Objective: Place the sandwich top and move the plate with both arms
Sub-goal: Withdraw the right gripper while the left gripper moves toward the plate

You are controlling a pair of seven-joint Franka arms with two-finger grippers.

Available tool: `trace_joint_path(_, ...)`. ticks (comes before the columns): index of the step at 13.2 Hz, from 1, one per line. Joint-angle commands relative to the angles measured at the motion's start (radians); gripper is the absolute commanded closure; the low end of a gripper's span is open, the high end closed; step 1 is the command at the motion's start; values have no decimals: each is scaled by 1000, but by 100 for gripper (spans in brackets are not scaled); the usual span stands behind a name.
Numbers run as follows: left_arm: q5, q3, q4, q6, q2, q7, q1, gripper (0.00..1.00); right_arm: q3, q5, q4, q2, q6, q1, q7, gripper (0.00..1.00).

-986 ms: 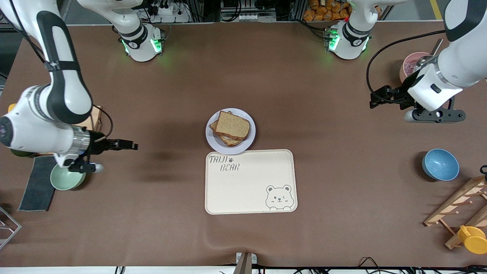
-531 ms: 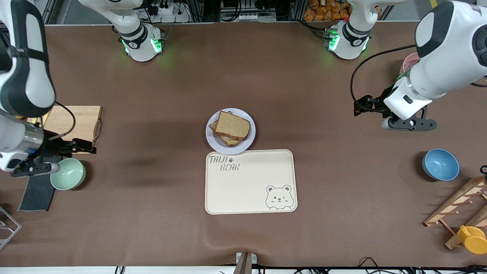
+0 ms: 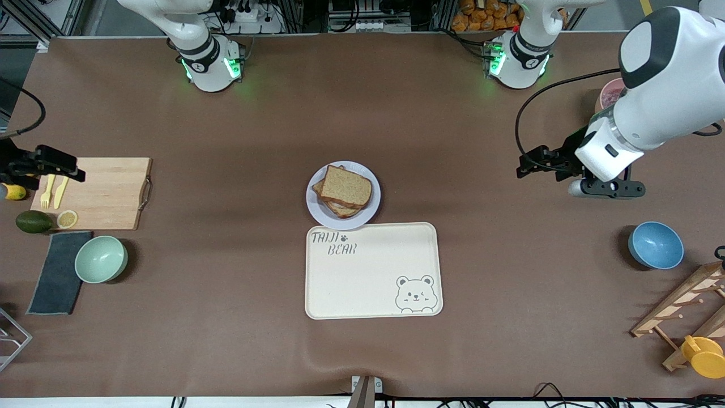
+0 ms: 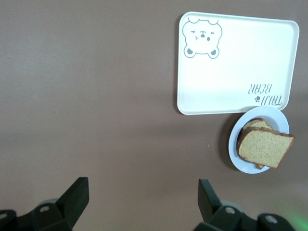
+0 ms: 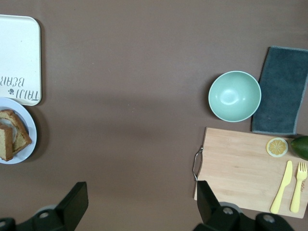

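The right arm has drawn back from the middle of the table over the last second: it has swung away toward its own end until only its gripper [image 3: 54,164] shows over the wooden cutting board [image 3: 107,192], while the left arm has shifted a little and hangs over bare table toward the left arm's end, its gripper [image 3: 535,164] pointing toward the middle. The pull-back reads as clearance after the stacking step, since the tray [image 3: 374,294] with the bear print lies bare, touching the plate [image 3: 369,212] at the plate's nearer edge, and looks like the plate's destination. On the plate the sandwich top [image 3: 346,186] already rests on a lower slice, slightly askew, so the bread step appears done and the plate not yet moved. The left arm's wrist is turned so its camera looks down on tray and plate together, with both dark fingers [image 4: 77,195] spread wide and nothing between them. The right gripper's fingers [image 5: 76,198] are likewise fully parted and empty, looking down on the green bowl [image 3: 101,259], the grey cloth [image 3: 54,272] and the yellow knife and fork [image 5: 291,185] on the board.
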Motion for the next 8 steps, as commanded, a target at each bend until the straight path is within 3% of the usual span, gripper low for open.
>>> trace_joint_path(1,-53,0,-19,37,-14,12,38,0,28,-24,-14,-52,-11,-23,5,0)
trace_joint_path(8,-243,0,-22,60,67,157,125,0,23,-18,-86,-144,-48,-23,23,0)
